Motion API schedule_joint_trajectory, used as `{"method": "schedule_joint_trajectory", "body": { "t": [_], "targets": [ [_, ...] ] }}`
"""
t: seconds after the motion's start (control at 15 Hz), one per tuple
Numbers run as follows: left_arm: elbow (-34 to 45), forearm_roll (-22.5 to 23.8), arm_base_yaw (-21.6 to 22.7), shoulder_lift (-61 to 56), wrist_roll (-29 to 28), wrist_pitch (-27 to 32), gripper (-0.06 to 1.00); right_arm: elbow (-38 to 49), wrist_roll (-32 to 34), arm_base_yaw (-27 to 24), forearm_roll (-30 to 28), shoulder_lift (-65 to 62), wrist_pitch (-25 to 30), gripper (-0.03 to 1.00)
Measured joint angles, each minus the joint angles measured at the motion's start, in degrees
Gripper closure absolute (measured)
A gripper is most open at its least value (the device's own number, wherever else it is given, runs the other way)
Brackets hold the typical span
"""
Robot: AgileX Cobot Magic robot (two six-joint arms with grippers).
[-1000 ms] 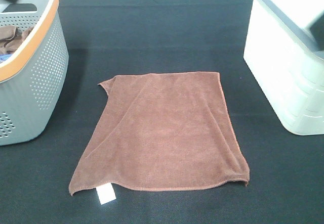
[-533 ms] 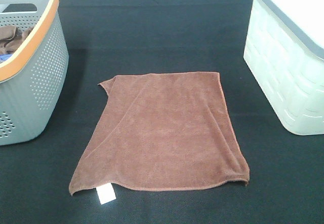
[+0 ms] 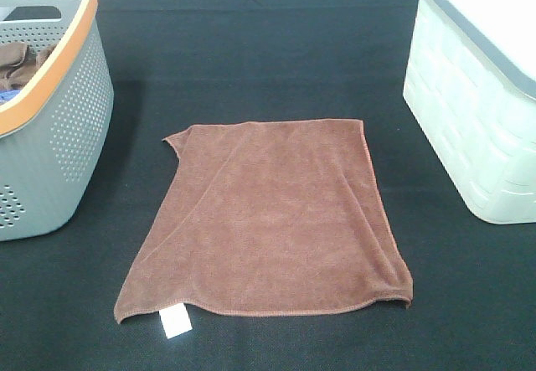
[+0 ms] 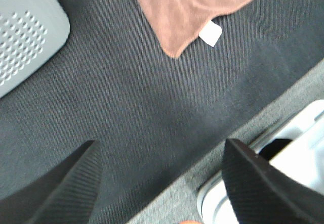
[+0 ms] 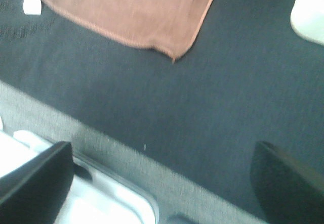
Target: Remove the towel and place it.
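Observation:
A brown towel (image 3: 268, 216) lies spread flat on the black table mat, with a white tag (image 3: 175, 322) at its near left corner. It also shows in the left wrist view (image 4: 190, 4) and in the right wrist view (image 5: 126, 6). Neither gripper shows in the exterior high view. My left gripper (image 4: 159, 183) is open and empty above the mat near the table's front edge, apart from the towel. My right gripper (image 5: 162, 178) is open and empty, also back from the towel's near edge.
A grey perforated basket with an orange rim (image 3: 59, 95) stands at the left and holds brown cloth. A white open-topped bin (image 3: 477, 103) stands at the right. White equipment (image 4: 283, 153) lies past the mat's front edge.
A dark arm part at the top left corner and another over the white bin at the right have left the exterior high view. The towel has not moved.

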Motion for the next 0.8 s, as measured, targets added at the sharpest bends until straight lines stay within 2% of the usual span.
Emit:
{"method": "schedule_joint_trajectory", "body": {
  "t": [0.07,0.2,0.8],
  "targets": [
    [2.5,0.0,0.0,-1.0,0.2,-1.2,0.29,1.5,0.0,0.0,0.0,-0.2,-2.9,0.08],
    [2.8,0.0,0.0,-1.2,0.2,-1.8,0.29,2.5,0.1,0.0,0.0,-0.2,-4.6,0.08],
    [2.9,0.0,0.0,-1.2,0.2,-1.9,0.29,2.6,0.1,0.0,0.0,-0.2,-5.1,0.08]
  ]
}}
